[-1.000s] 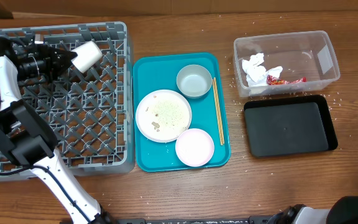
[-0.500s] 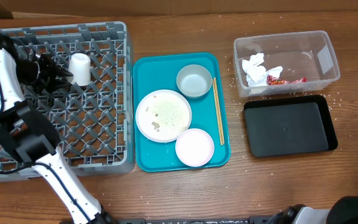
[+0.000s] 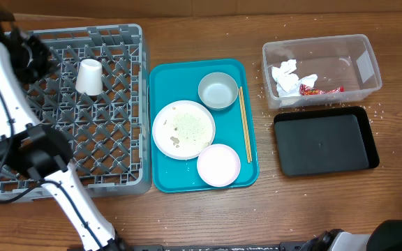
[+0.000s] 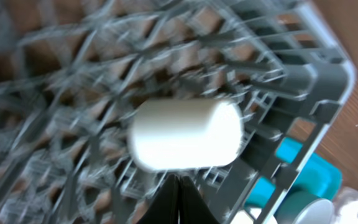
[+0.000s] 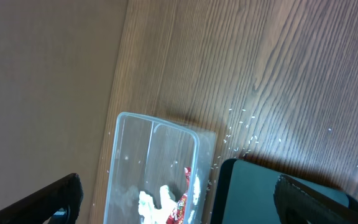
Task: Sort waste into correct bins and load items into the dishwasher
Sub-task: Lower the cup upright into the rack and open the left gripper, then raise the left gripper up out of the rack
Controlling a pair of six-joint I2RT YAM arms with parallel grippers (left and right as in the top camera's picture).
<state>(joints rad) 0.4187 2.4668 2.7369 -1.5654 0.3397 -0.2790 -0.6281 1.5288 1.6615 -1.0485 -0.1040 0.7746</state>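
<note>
Two grippers showed. The left gripper (image 4: 176,186), fingers closed on nothing, hung over the large grey lattice dish rack (image 3: 128,42); the small white cup (image 3: 89,77) stood just right of it. The large white round plate (image 3: 183,129) lay farther right on the teal tray (image 3: 169,80), seemingly nearer this arm. The right gripper (image 5: 176,186) gaped empty.

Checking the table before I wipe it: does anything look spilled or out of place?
Yes. Loose white rice-like scraps lie scattered on the bare wood table around the clear tub and the black tray, outside either bin. The large white plate on the teal tray is smeared with food residue. The rest looks orderly.
</note>
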